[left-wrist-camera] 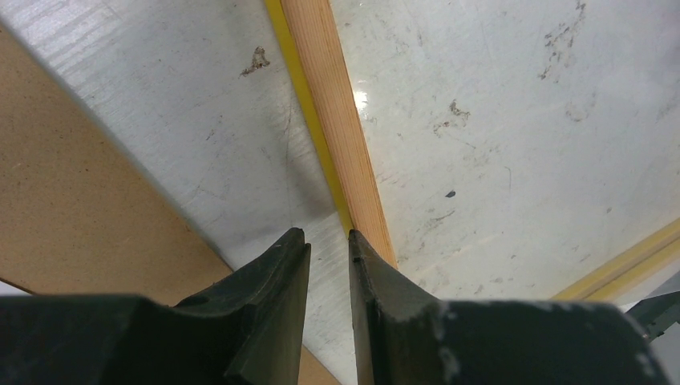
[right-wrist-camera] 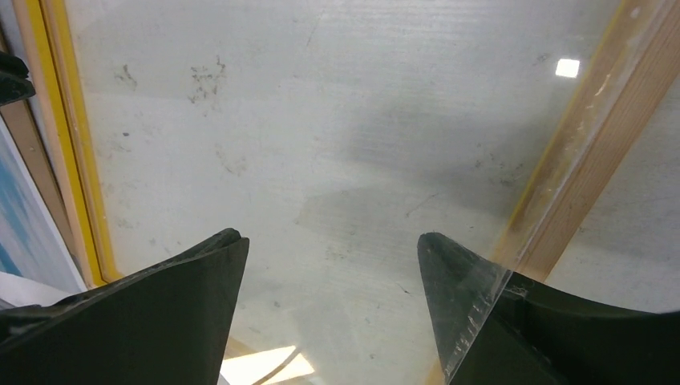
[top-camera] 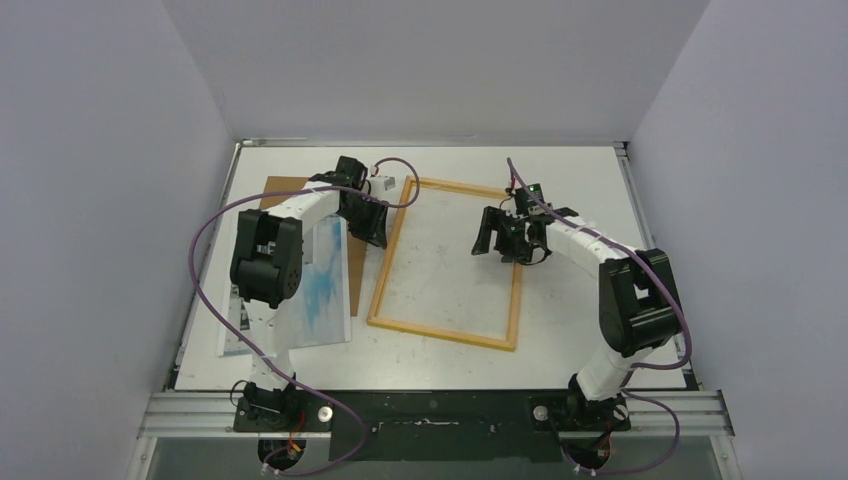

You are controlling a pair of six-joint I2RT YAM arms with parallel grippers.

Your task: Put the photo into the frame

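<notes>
The frame (top-camera: 443, 333) lies flat mid-table with its pale wood back up; a yellow edge shows along its rail (left-wrist-camera: 337, 120). The photo (top-camera: 310, 290), blue and white, lies to the frame's left, partly under my left arm, and a strip of it shows in the right wrist view (right-wrist-camera: 14, 216). My left gripper (top-camera: 378, 232) (left-wrist-camera: 327, 234) sits at the frame's left rail, its jaws a narrow gap apart with only table between them and the right fingertip at the rail's edge. My right gripper (top-camera: 492, 240) (right-wrist-camera: 329, 235) hangs wide open over the frame's inside, near its right rail (right-wrist-camera: 585, 160), holding nothing.
A brown fibreboard panel (top-camera: 356, 270) (left-wrist-camera: 64, 200) lies between the photo and the frame's left rail, partly under the photo. White walls close in the table on three sides. Purple cables loop off both arms.
</notes>
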